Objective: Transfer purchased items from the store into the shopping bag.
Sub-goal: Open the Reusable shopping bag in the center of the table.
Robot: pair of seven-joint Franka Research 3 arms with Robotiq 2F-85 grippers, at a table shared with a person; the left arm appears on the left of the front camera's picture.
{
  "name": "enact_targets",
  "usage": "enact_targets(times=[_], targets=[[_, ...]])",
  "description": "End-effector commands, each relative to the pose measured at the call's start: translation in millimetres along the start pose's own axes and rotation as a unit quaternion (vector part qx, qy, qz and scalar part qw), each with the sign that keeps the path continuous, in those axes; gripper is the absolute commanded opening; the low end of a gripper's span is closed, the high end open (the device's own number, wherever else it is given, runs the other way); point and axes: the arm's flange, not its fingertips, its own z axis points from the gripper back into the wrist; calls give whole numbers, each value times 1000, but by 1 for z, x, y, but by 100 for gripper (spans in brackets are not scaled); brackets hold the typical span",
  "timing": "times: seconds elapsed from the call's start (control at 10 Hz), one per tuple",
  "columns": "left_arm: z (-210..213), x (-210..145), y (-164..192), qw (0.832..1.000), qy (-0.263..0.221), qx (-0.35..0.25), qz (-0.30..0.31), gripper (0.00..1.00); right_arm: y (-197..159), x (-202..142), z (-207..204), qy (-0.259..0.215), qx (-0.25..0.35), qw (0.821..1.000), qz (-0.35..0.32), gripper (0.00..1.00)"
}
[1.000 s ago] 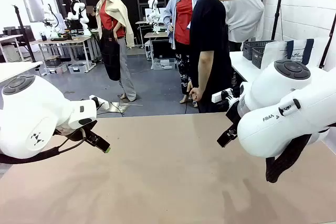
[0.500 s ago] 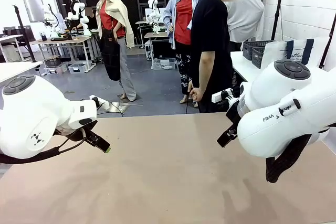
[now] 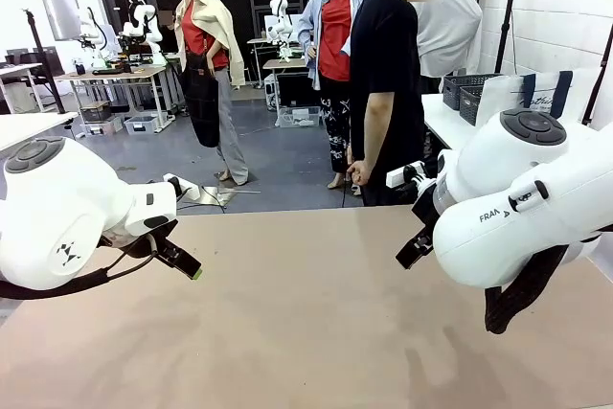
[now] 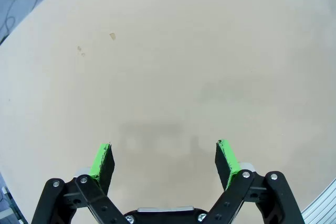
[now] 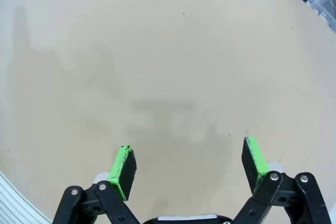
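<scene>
Both arms are held still over the table, the left arm (image 3: 67, 217) and the right arm (image 3: 517, 208) bulking over their own sides. My guess is they are waiting, since there is nothing between them to pick up. A person in a black shirt (image 3: 383, 74) stands at the far edge, side-on, one hand (image 3: 357, 172) hanging low and holding nothing I can make out.

The shopping bag (image 3: 522, 95) is off to the robot's right on a white side table (image 3: 439, 120), upright beside dark baskets (image 3: 465, 93) and partly hidden behind the right arm. It looks well out of reach, so the job reads as barely begun.

The left gripper (image 4: 165, 153) hovers with its jaws wide apart over bare board, and so does the right gripper (image 5: 186, 161).

The room is a workshop with a grey floor and benches further back. The table (image 3: 306, 332) is a plain tan sheet, matte, with a couple of small specks (image 4: 113, 36) near one edge.
</scene>
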Motion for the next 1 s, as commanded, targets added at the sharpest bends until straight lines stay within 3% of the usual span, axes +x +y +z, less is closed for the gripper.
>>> enact_targets(times=[0.0, 0.9], targets=[[0, 0, 1, 1000, 0, 0, 1, 100, 0, 0, 0, 0, 0, 1000, 0, 100], [0, 0, 1, 1000, 0, 0, 1, 100, 0, 0, 0, 0, 0, 1000, 0, 100]])
